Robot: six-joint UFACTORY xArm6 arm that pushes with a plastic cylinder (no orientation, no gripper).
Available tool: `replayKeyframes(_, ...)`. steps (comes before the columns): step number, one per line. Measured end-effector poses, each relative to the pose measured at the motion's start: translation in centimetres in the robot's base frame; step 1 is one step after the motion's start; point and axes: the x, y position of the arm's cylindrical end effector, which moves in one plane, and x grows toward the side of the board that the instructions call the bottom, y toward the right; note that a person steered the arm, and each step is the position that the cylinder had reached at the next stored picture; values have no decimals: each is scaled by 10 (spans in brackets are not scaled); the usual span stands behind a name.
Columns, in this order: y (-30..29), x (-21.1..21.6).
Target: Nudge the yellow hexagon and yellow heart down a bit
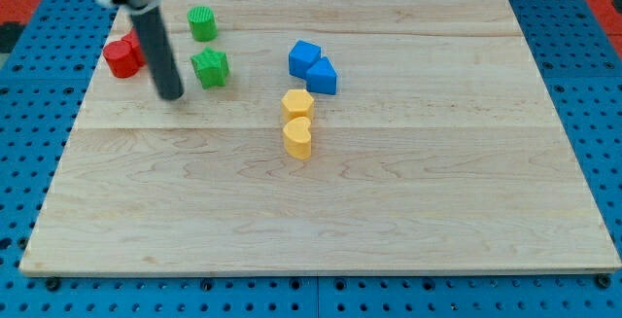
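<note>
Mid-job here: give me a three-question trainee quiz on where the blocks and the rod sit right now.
1. True or false: my tip touches the yellow hexagon.
2. Which block lies just below the yellow hexagon in the view? A) yellow heart B) a blue block C) a red block
3. Fill in: my tip sits just to the view's left of a ____ block.

Key: 1 false; 2 A; 3 green
</note>
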Motion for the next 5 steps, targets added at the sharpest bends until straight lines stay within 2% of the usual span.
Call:
replayKeyframes(1,29,8)
replayKeyframes(2,75,-35)
replayKeyframes(3,17,-53)
replayKeyframes(4,38,-26)
replayKeyframes(5,53,-47)
